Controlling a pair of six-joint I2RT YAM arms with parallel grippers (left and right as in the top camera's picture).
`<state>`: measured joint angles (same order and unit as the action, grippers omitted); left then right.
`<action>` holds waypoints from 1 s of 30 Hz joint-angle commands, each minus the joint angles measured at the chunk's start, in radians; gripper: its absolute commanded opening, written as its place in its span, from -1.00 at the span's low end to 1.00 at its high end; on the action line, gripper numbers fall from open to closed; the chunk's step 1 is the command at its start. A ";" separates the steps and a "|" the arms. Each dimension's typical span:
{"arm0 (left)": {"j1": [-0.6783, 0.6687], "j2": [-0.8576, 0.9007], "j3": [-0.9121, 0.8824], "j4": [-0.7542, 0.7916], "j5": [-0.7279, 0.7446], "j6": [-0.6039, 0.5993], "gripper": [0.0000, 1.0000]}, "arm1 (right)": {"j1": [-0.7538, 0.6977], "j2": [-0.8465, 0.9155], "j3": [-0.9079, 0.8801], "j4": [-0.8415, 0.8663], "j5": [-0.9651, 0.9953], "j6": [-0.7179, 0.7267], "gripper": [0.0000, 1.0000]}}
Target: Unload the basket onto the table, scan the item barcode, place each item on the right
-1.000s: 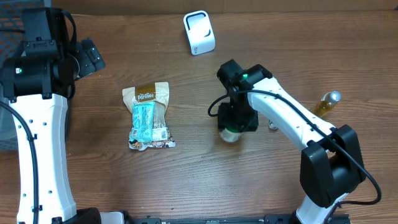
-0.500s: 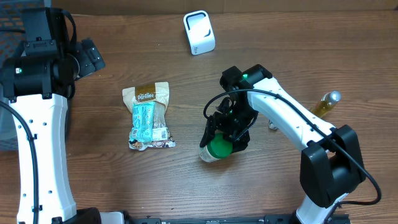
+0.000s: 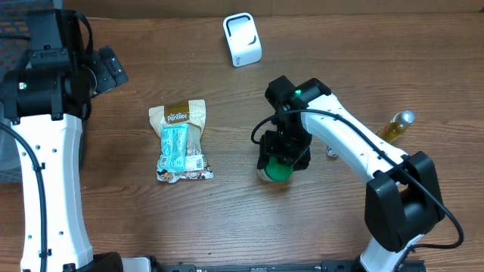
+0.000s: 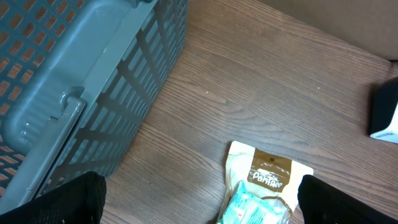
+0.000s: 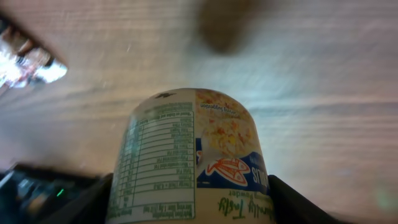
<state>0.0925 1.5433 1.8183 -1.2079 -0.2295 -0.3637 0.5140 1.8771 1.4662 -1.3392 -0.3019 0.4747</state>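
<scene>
My right gripper point(image 3: 283, 156) is shut on a pale cylindrical canister point(image 5: 193, 155) with a nutrition table and a blue fish label. Its green lid point(image 3: 277, 171) faces up at the overhead camera, above the middle of the table. In the right wrist view the black fingers point(image 5: 87, 202) press both sides of the canister. The white scanner point(image 3: 242, 39) stands at the back, well apart from the canister. No barcode shows on the canister's visible sides. My left gripper point(image 3: 110, 69) is open at the far left, high above the table, with nothing between its fingertips point(image 4: 81, 199).
A tan snack pouch with a teal packet on it point(image 3: 180, 141) lies left of centre; its top point(image 4: 268, 171) shows below the left gripper. A blue-grey slatted basket point(image 4: 74, 81) sits at the far left. A small yellow bottle point(image 3: 398, 125) lies at the right.
The right gripper has turned the canister: its pale end showed first, then it swung out left with the green lid up, and now it sits back under the wrist. The left arm has not moved.
</scene>
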 commanded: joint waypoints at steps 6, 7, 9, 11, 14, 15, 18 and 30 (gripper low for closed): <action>0.000 0.001 0.001 0.002 -0.013 -0.003 0.99 | 0.001 -0.008 -0.022 0.109 0.153 0.003 0.25; 0.000 0.001 0.001 0.002 -0.013 -0.003 0.99 | 0.001 -0.008 -0.031 0.121 0.163 0.004 0.25; 0.000 0.001 0.001 0.002 -0.013 -0.003 0.99 | 0.001 -0.008 -0.055 0.151 0.176 0.003 0.24; 0.000 0.001 0.001 0.002 -0.013 -0.003 0.99 | 0.001 -0.008 -0.072 0.171 0.178 0.004 0.24; 0.000 0.001 0.001 0.002 -0.013 -0.003 0.99 | 0.001 -0.008 -0.074 0.172 0.188 0.003 0.24; 0.000 0.001 0.001 0.002 -0.013 -0.003 0.99 | 0.001 -0.008 -0.074 0.172 0.190 0.003 0.25; 0.000 0.001 0.001 0.002 -0.013 -0.003 0.99 | 0.001 -0.007 -0.074 0.176 0.197 0.004 0.25; 0.000 0.001 0.001 0.002 -0.013 -0.003 0.99 | 0.001 -0.002 -0.126 0.225 0.219 0.004 0.25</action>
<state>0.0921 1.5433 1.8183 -1.2076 -0.2295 -0.3637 0.5140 1.8771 1.3499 -1.1225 -0.1028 0.4740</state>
